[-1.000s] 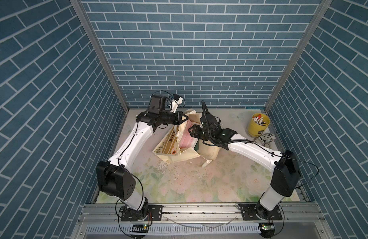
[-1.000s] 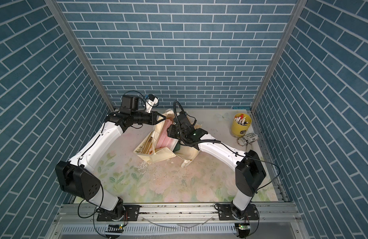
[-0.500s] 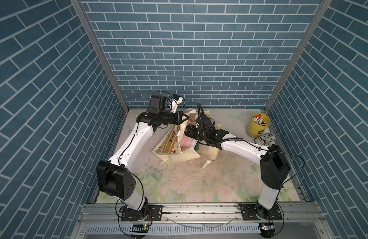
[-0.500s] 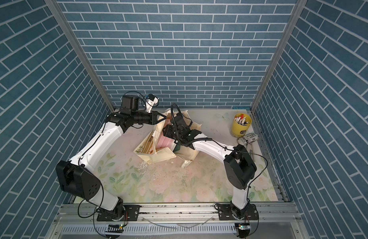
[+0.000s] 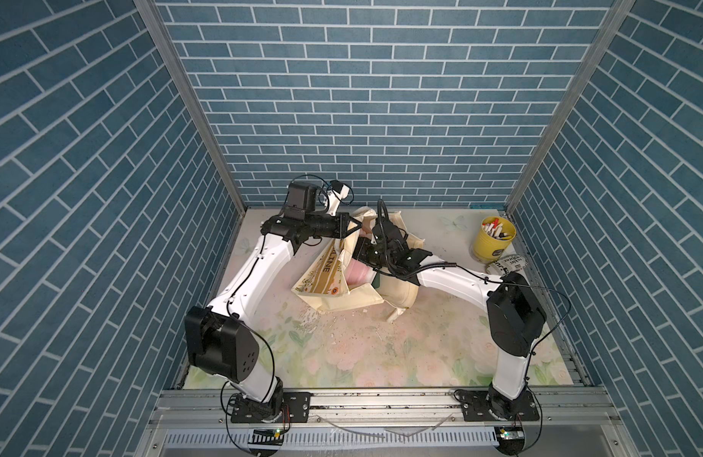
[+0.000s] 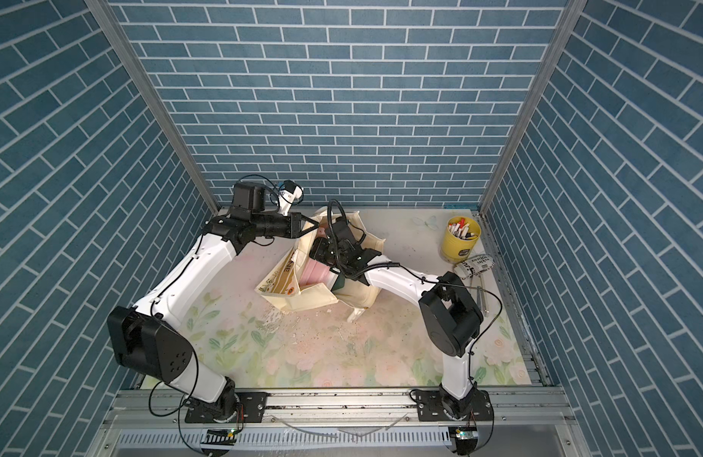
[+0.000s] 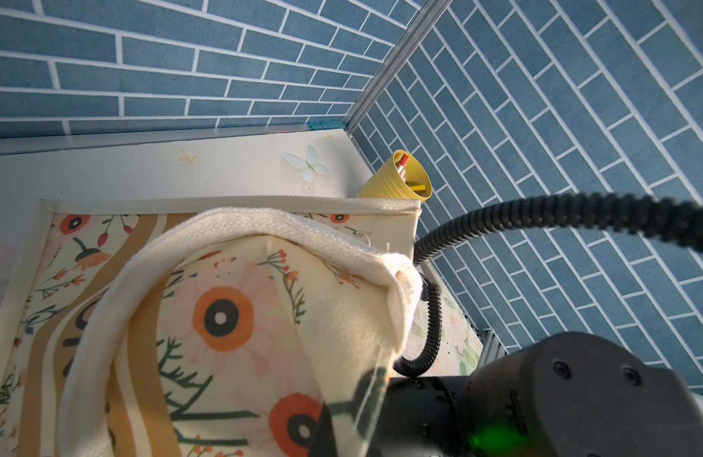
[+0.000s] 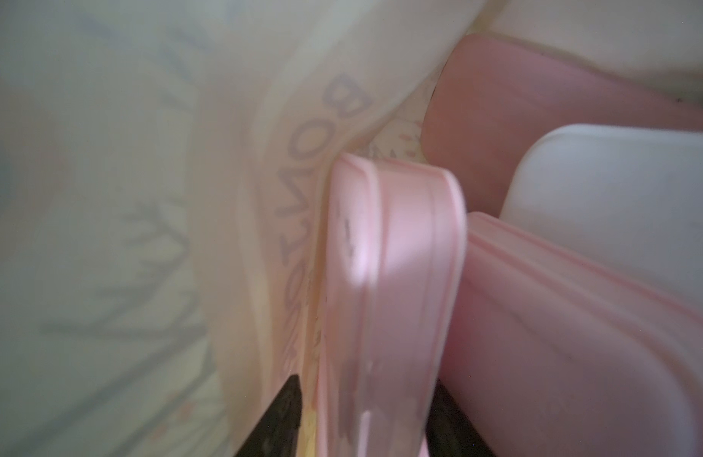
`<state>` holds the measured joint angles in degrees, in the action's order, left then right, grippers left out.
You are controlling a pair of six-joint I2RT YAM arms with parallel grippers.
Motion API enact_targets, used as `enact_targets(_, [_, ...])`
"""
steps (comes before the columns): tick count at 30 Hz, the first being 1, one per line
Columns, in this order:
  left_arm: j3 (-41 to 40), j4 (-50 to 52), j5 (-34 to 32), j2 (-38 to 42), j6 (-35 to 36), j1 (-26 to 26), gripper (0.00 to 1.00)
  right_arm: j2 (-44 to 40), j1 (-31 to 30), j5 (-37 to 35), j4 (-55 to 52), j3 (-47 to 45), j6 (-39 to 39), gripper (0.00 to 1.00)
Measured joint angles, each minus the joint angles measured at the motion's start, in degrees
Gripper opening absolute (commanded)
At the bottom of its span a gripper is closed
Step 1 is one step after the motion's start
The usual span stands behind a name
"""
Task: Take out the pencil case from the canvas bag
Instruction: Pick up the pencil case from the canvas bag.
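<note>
The cream canvas bag (image 5: 330, 273) (image 6: 286, 277) with floral print lies on the mat at the back, its mouth held up. My left gripper (image 5: 352, 229) (image 6: 310, 225) is shut on the bag's cream handle (image 7: 263, 229), and the cloth runs down between its jaws (image 7: 354, 411). My right gripper (image 5: 361, 257) (image 6: 318, 253) reaches inside the bag. In the right wrist view its two black fingertips (image 8: 365, 419) stand on either side of a pink hard pencil case (image 8: 397, 277), not yet closed on it. Other pink and white things (image 8: 579, 336) lie beside the case.
A yellow pen pot (image 5: 493, 241) (image 6: 460, 237) (image 7: 395, 180) stands at the back right, with a rolled printed cloth (image 5: 508, 264) next to it. Crumbs (image 5: 342, 320) are scattered in front of the bag. Blue brick walls close three sides.
The right gripper has moved leftward and deeper into the bag's mouth, and its elbow has swung nearer. The left gripper still holds the handle in the same place.
</note>
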<state>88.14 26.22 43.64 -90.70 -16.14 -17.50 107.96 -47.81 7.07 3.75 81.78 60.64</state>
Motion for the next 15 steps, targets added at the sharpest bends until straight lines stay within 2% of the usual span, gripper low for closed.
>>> enact_targets(5, [-0.02, -0.09, -0.02, 0.0, -0.2, 0.0, 0.0, 0.5, 0.13, 1.66, 2.32, -0.02, 1.29, 0.37])
enact_targets(15, [-0.04, -0.17, 0.0, 0.0, -0.46, 0.0, 0.0, 0.9, 0.15, 1.99, 2.1, -0.02, 2.14, 0.4])
